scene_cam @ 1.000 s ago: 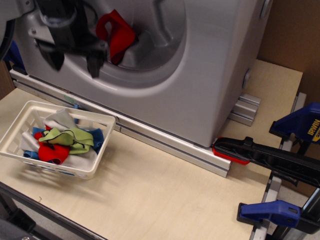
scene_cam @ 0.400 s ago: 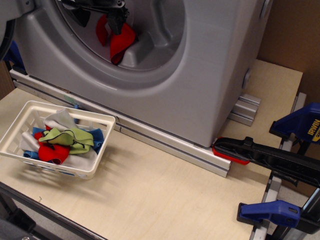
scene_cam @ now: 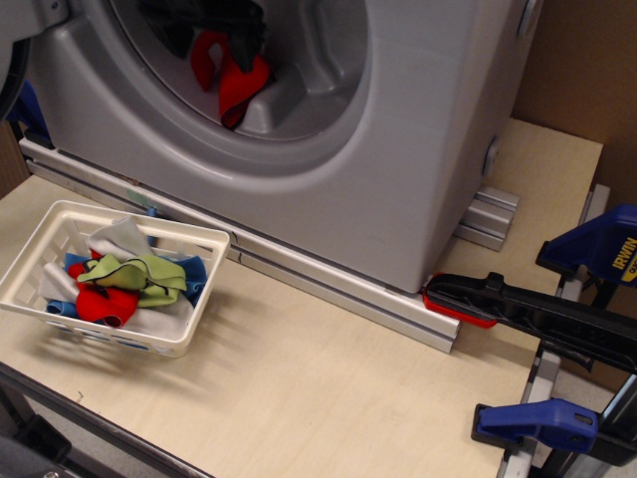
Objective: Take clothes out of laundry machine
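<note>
The laundry machine (scene_cam: 418,149) is a big silver-grey box filling the upper left, its porthole facing me. Inside the grey drum lies a red cloth (scene_cam: 237,88), bunched against a raised rib. My black gripper (scene_cam: 214,38) reaches into the drum from above. Its two dark fingers (scene_cam: 249,42) stand spread apart, one on each side of the top of the red cloth. I cannot see them pinching the cloth. The upper part of the gripper is cut off by the top edge of the view.
A white lattice basket (scene_cam: 149,226) sits on the wooden table at lower left, holding white, green, blue and red cloths (scene_cam: 105,302). Blue clamps (scene_cam: 542,418) and a black-and-red clamp (scene_cam: 528,309) stand at the right edge. Aluminium rails (scene_cam: 338,289) run along the machine's base.
My gripper moved from in front of the porthole rim up and into the drum, and now stands over the red cloth. The cloth has barely shifted.
</note>
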